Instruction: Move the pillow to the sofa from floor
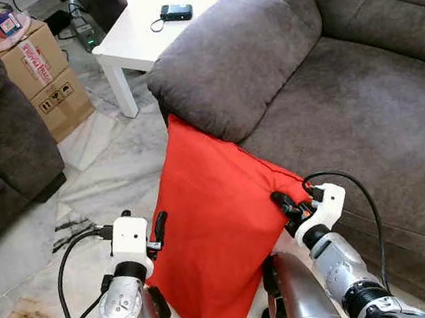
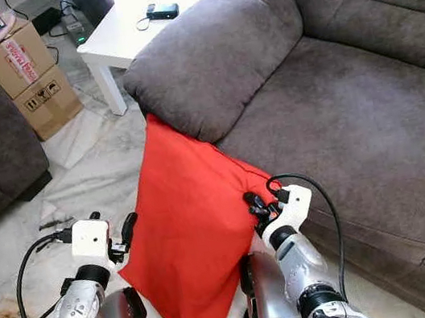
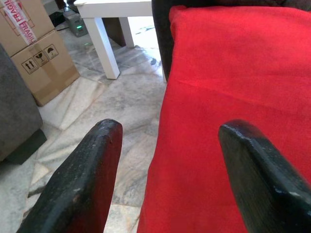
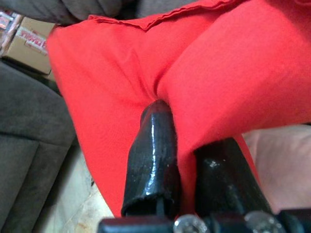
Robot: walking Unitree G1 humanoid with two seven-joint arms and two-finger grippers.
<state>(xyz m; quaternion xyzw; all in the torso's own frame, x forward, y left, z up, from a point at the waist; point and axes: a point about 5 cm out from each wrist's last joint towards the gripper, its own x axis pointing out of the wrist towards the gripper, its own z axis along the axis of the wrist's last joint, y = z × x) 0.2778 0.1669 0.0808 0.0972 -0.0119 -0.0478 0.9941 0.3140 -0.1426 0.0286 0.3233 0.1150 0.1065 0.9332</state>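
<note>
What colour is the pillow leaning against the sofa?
The pillow is plain bright red, with no pattern. It shows best in the left eye view.

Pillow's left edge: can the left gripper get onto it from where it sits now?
Probably yes. The left gripper is open right at the red pillow, its fingers straddling the edge with only bare floor beside it. The right gripper already pinches the opposite side.
</note>
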